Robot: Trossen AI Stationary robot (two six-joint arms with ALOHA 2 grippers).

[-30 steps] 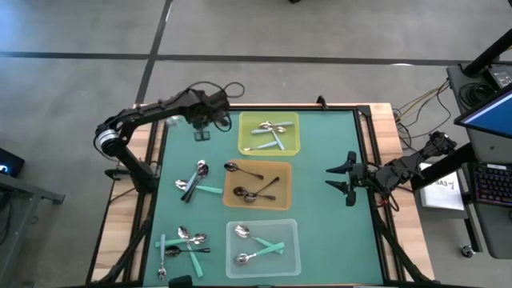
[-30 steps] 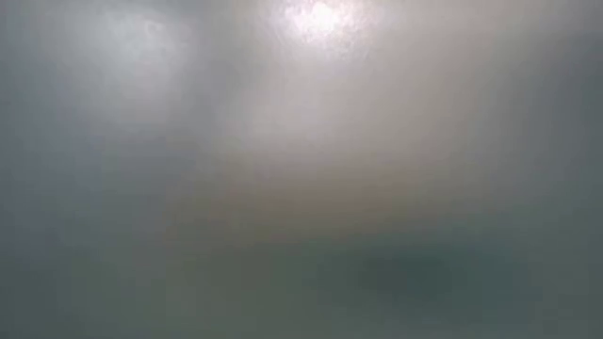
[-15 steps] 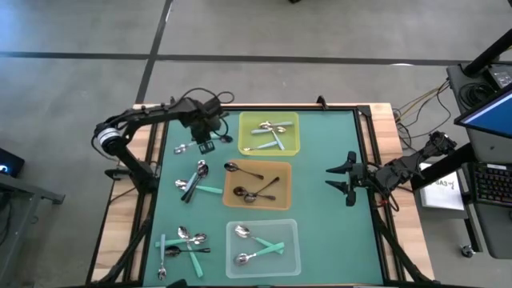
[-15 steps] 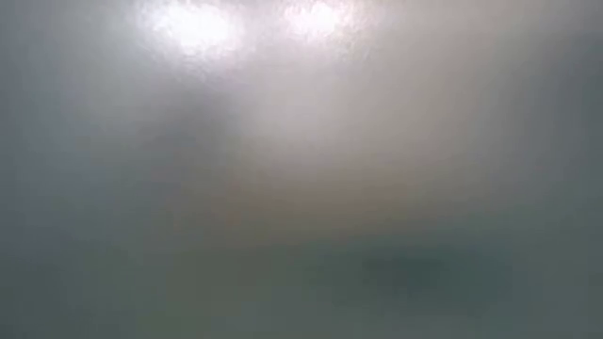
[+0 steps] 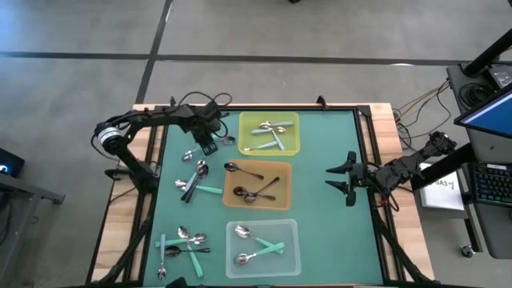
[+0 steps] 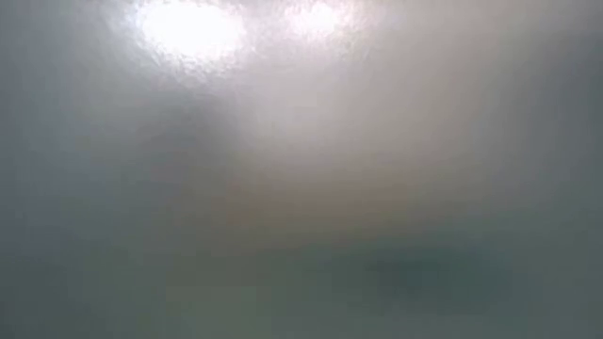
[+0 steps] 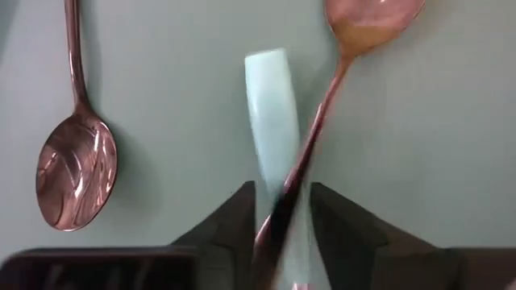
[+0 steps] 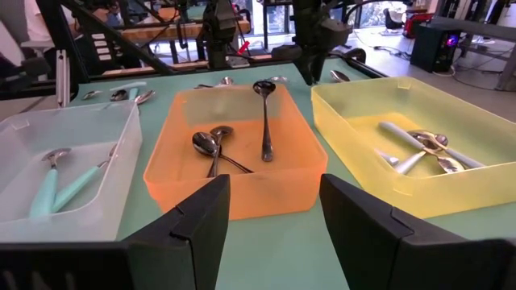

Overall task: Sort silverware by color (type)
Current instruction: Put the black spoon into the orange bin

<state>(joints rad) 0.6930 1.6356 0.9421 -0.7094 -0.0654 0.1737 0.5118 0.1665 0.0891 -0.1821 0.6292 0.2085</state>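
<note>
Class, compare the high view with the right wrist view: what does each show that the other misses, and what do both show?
Only the high view: the right gripper, open, waiting at the mat's right side.

Only the right wrist view: the trays' walls side-on, and the room behind the table.

Both: the left gripper over the mat, the loose spoons on the mat near it, and the yellow, orange tray and clear tray, with spoons inside each.

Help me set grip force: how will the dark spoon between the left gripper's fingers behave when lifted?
Probably stiff: the dark spoon looks metal. Its glossy stem may slip. It crosses a teal handle, which the left gripper might drag.
</note>
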